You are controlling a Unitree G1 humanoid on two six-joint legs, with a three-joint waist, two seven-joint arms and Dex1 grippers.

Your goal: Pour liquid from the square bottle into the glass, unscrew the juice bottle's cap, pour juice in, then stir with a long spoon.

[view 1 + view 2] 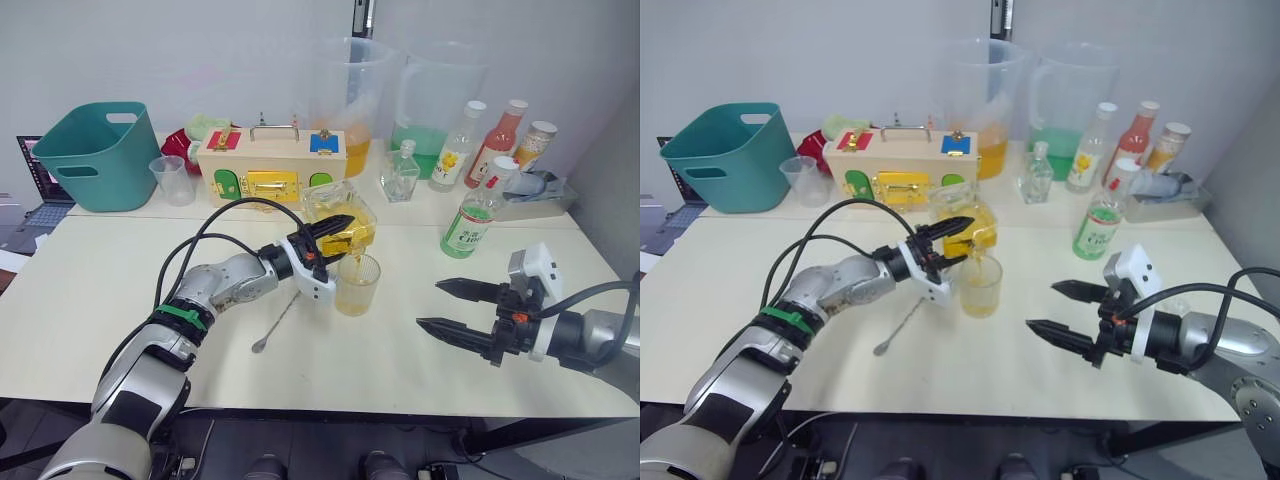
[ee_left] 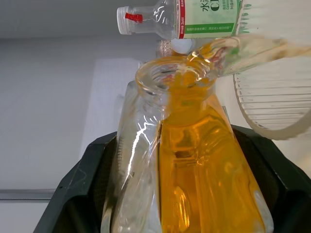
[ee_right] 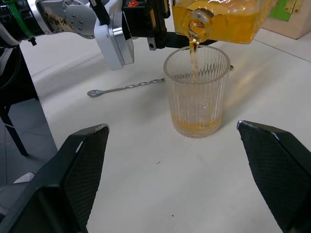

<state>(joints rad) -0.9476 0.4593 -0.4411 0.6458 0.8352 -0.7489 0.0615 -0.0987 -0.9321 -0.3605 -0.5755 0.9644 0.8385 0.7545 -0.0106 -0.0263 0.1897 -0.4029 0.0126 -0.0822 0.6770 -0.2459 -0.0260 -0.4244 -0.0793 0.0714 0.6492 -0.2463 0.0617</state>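
The left end effector is clamped on the square bottle, tipped on its side above the glass; its black fingers hide part of the faceted clear body. A thin stream of yellow-orange liquid falls from the open neck into the ribbed, straight-sided glass, which holds a shallow layer at the bottom. The right end effector hangs over the counter with its fingers spread apart, holding nothing, near the glass. The thin silver long spoon lies flat beside the glass, its upper handle hidden behind the left wrist. The juice bottle stands upright, white cap on, behind the right arm.
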